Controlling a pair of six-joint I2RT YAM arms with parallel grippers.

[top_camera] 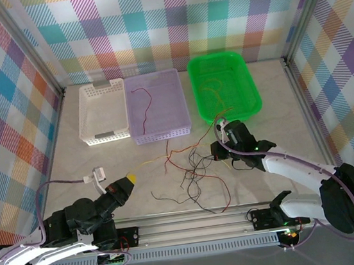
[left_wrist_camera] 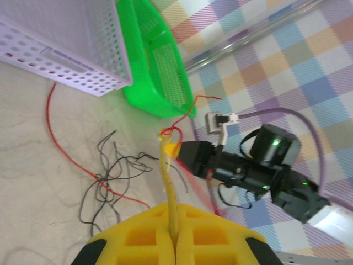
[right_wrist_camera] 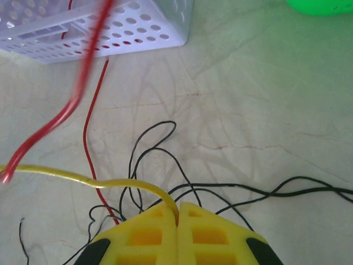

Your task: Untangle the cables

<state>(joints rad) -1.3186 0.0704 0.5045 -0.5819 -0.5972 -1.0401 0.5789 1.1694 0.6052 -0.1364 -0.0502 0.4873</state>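
left gripper (left_wrist_camera: 175, 212) raised, reaching right, right gripper (right_wrist_camera: 177, 208) stretched left, both clenched on yellow cable (right_wrist_camera: 83, 179)

Black arms (top_camera: 84, 215), white shells (top_camera: 34, 257); yellow ribbed fingers (right_wrist_camera: 146, 237); lilac cords (left_wrist_camera: 319, 149).

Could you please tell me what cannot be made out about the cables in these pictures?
Top view: black cables, too thin to tell which crosses over which.
Right wrist view: red cable near the lens is blurred; the top edge cuts off its upper end.
Right wrist view: yellow cable, end hidden inside the shut right claw.
Left wrist view: a yellow cable likewise vanishes into the shut left claw.
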